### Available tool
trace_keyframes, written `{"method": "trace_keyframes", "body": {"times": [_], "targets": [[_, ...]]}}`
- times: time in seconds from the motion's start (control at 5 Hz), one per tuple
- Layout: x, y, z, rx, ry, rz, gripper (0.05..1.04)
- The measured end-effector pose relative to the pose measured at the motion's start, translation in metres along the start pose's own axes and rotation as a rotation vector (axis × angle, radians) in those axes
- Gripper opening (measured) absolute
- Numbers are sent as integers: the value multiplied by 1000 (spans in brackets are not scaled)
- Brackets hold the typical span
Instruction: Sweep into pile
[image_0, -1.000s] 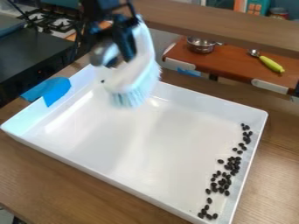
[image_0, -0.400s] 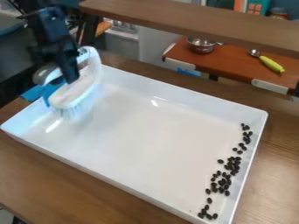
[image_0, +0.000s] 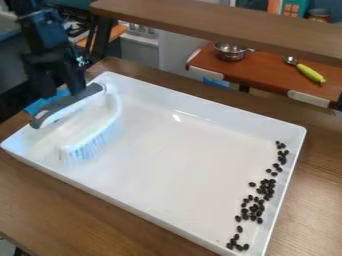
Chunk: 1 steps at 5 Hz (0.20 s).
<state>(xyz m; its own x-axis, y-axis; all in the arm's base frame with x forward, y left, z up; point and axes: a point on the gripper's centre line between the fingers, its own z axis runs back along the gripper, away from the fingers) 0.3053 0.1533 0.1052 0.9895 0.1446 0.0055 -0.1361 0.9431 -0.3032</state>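
"Camera view: what do you see, biggest first?"

"A wooden table (image_0: 60, 200), and on it a white tray (image_0: 167, 150) with low walls. It looks like smooth, hard plastic, so small round things should slide or roll on it easily."

"And the brush (image_0: 93, 120)?"

"At the tray's left end as we look at it, tilted, bristles (image_0: 87, 150) down. Whether their tips touch the floor, I can't be sure. I'd guess it's light, with a stiff body, and bristles that bend a little under pressure. Nothing fragile, though it could twist if pressed hard at one end."

"Where would you take hold?"

"Across the middle of the dark grey handle (image_0: 70, 105), well clear of the bristles."

"How does the gripper (image_0: 64, 95) stand?"

"Closed on that handle, as I read it, coming down on it from above. The gap between its fingers looks no wider than the grip needs."

"Leaving the smallest?"

"Dark beans (image_0: 255, 207), strung along the right-hand wall, well apart from the brush. They look hard and light. I'd call the pile half made: a long, loose band that wants gentle strokes along the wall, since a brisk one might scatter them."
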Motion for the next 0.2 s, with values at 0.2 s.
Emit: {"method": "trace_keyframes", "body": {"times": [0.2], "targets": [[2, -3, 15, -28, -2, -2, 1009]]}}
